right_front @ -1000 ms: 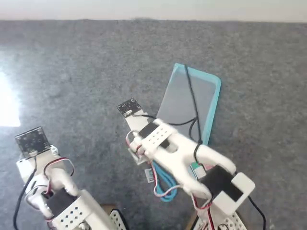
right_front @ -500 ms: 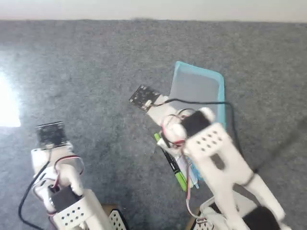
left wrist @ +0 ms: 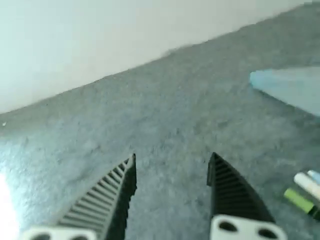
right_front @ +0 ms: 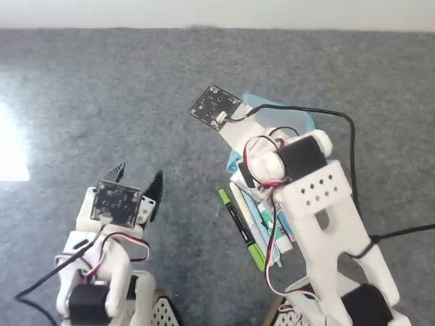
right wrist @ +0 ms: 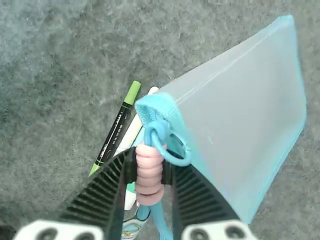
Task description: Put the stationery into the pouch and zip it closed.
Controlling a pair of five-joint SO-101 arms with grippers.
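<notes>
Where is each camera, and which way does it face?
High view: fixed overhead, looking down on left arm and right arm.
Left wrist view: on that arm, facing past open left gripper over the table.
Right wrist view: on that arm, looking past the right gripper holding the pouch.
Shared by all: pouch, green pen.

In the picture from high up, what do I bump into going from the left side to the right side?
A bright patch on the table → left pincer → green pen → white holed plate of the right arm.
</notes>
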